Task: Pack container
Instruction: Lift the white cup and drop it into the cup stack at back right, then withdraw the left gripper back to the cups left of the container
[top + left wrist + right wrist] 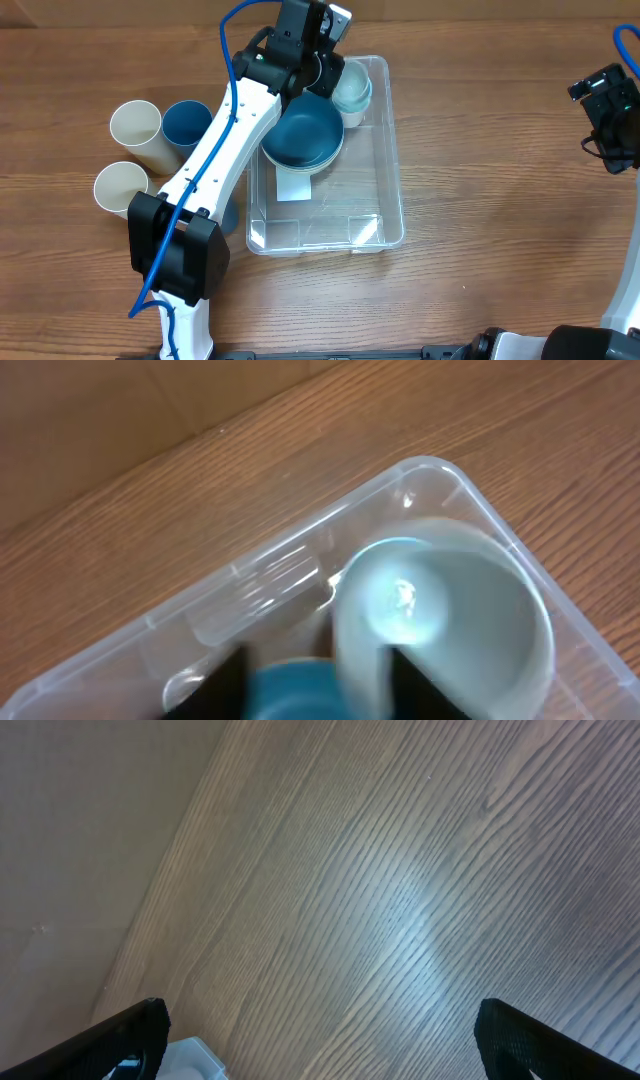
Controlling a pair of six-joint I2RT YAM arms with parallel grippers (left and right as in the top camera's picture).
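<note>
Left pincer (318, 680) partly open over container (438, 466), pale cup (450, 620) just ahead, blue bowl (290, 698) below. Right pincer (320, 1020) wide, over worktop (400, 870).

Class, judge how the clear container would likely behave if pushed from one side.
The container looks thin-walled, so probably light and slightly flexible. Its wide flat base on the smooth table suggests sliding, not tipping. The bowl and cup inside sit at one end, so it might pivot.
</note>
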